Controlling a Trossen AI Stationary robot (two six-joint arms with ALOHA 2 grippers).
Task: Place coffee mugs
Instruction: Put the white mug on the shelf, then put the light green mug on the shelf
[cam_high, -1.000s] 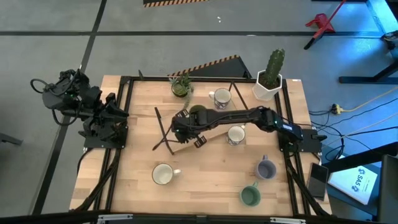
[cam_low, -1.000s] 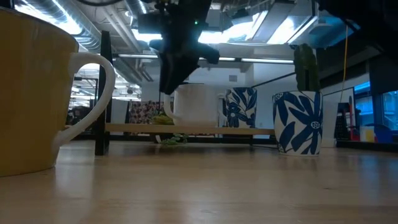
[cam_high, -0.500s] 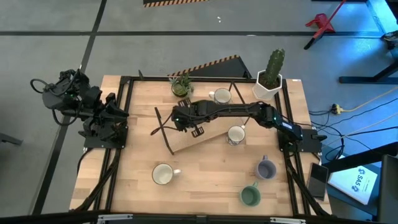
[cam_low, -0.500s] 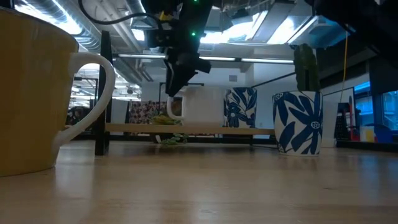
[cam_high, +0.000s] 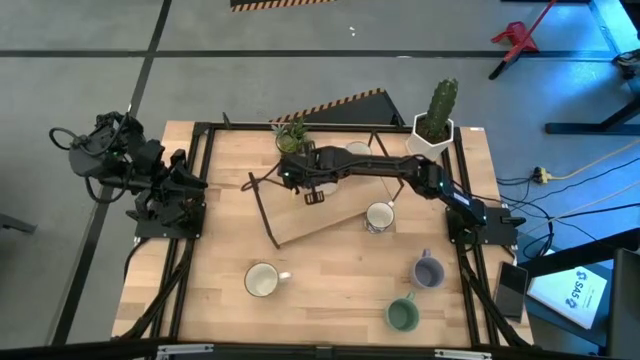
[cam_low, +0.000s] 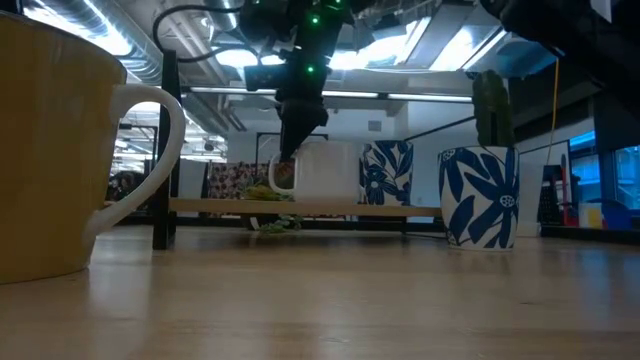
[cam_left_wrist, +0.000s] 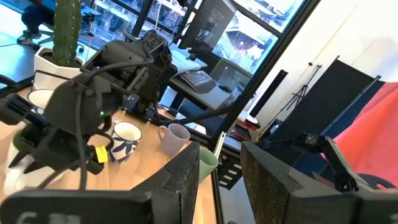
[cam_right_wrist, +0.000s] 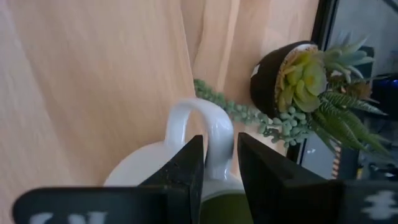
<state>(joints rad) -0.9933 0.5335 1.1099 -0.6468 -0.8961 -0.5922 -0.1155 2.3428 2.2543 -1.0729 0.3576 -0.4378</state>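
Note:
My right gripper (cam_high: 298, 172) reaches over the far middle of the table, next to the small potted plant (cam_high: 291, 136), and is shut on the olive-green mug (cam_right_wrist: 217, 208). That mug shows white outside in the low view (cam_low: 325, 170) and is hidden under the arm in the high view. Standing on their bases are a white mug (cam_high: 262, 281), the patterned mug (cam_high: 380, 216), the lavender mug (cam_high: 428, 271) and the teal mug (cam_high: 403, 315). Another white mug (cam_high: 356, 155) stands behind the arm. My left gripper (cam_left_wrist: 217, 180) is open, parked at the table's left edge. My right gripper pinches the olive-green mug's white handle (cam_right_wrist: 214, 134) between its two fingers, coming from above and pointing down. The mug hangs upright beside the fingers, handle (cam_low: 284, 172) toward them. Its base is close over the wooden board; whether it touches, I cannot tell.
A slanted light wooden board on a dark metal frame (cam_high: 320, 222) lies mid-table under the arm. The white hexagonal cactus pot (cam_high: 432, 135) stands at the far right corner. A big mug (cam_low: 60, 150) fills the low view's near left. Bare wood lies near the front left.
My right gripper has moved toward the table's far edge, up to the olive-green mug by the potted plant, and is shut on it. The mug has stayed upright. The other mugs have not moved.

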